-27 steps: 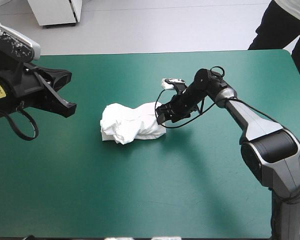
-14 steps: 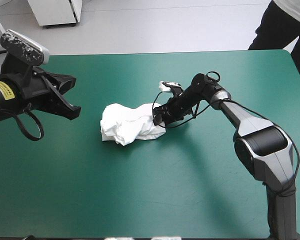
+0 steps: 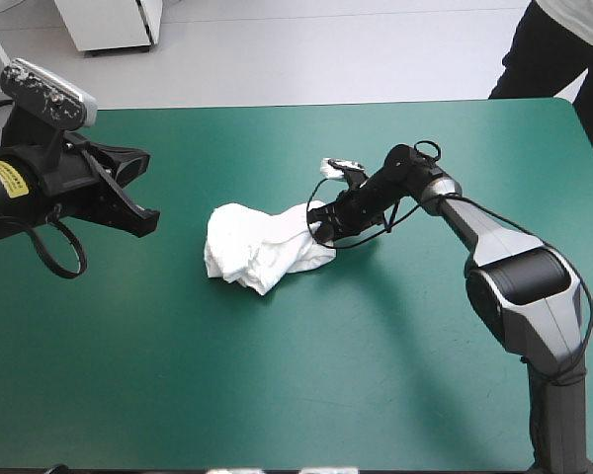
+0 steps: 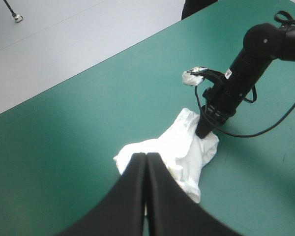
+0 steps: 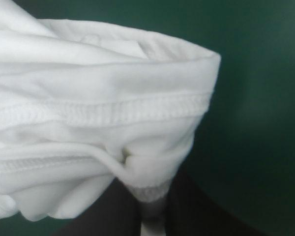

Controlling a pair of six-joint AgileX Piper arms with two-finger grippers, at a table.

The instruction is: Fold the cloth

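The white T-shirt (image 3: 257, 255) lies as a crumpled heap near the middle of the teal-green table. My right gripper (image 3: 322, 230) is at the heap's right end, shut on a hemmed fold of the T-shirt (image 5: 113, 113), and its black fingers (image 5: 187, 211) pinch the cloth between them. In the left wrist view, the same right gripper (image 4: 205, 132) presses into the T-shirt (image 4: 172, 147). My left gripper (image 3: 148, 222) hangs above the table's left part, well clear of the heap, shut into one pointed arch (image 4: 146, 156) with nothing in it.
Bare teal-green cover (image 3: 306, 375) lies all round the heap. The table's far edge (image 3: 306, 103) runs behind both arms, and its rounded far right corner (image 3: 573, 104) is behind the right arm.
The right gripper's fingers have closed on the T-shirt's right end, and the heap has shifted slightly to the right. The left arm moved a little inward earlier and now holds still.
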